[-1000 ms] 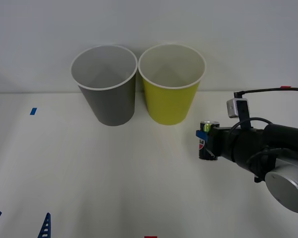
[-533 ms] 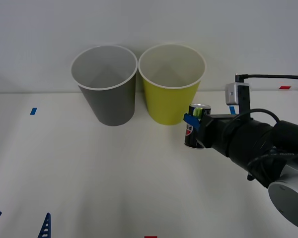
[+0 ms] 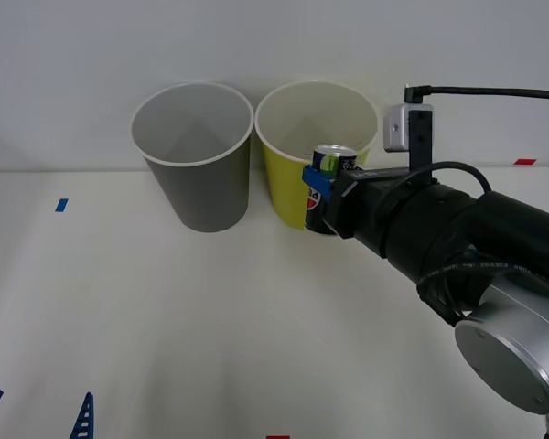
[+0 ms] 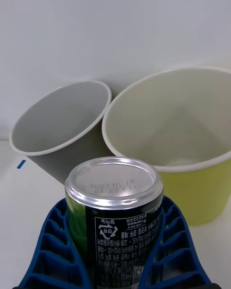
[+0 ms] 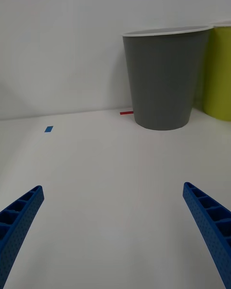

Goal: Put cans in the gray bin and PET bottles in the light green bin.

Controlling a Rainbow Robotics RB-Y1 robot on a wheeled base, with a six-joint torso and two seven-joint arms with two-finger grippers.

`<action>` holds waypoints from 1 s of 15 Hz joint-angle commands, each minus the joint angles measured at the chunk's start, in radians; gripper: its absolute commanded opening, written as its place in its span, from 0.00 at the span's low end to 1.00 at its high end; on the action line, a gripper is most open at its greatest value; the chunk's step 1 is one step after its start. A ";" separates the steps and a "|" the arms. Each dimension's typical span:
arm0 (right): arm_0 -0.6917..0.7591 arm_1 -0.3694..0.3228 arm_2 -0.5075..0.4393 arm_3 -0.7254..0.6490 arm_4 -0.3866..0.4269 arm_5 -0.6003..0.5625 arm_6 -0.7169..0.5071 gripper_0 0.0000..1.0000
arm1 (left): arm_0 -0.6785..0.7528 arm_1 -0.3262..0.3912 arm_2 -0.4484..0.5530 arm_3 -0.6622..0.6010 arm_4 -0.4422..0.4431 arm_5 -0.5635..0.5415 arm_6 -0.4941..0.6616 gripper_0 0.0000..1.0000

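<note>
While the left hand [image 3: 37,413] waited at the near left corner of the white surface [image 3: 165,320], its blue fingers [image 5: 211,226] stood wide apart with nothing between them. A small blue tape mark [image 3: 61,205] lay on the surface farther off on that side. Right of it, the gray bin [image 3: 194,155] stood upright at the far edge against the pale wall, and the light green bin [image 3: 302,174] stood just beside it on its right, rims nearly touching. Both showed pale insides. In front of the light green bin's right half, the right hand [image 3: 322,192] was lifted off the surface with its ribbed blue fingers [image 4: 53,250] clamped on the can [image 4: 114,212], one at each side. That can was upside down, silver bottom up, near the green bin's rim and outside both bins. Behind it the black right arm [image 3: 457,247] reached in from the right.
</note>
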 commanded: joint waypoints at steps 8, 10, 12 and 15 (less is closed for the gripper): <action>-0.267 0.119 -0.039 0.043 0.002 0.143 -0.041 0.10 | 0.000 0.000 0.000 0.000 0.000 0.000 0.000 1.00; -0.347 0.149 -0.039 0.099 0.014 0.143 -0.052 0.10 | 0.000 0.000 0.000 0.000 0.000 0.000 0.000 1.00; -0.431 0.169 -0.039 0.168 0.016 0.126 -0.058 0.08 | 0.000 0.000 0.000 0.000 0.000 0.000 0.000 1.00; -0.492 0.201 -0.039 0.274 0.030 0.037 -0.050 0.07 | 0.000 0.000 0.000 0.000 0.000 0.000 0.000 1.00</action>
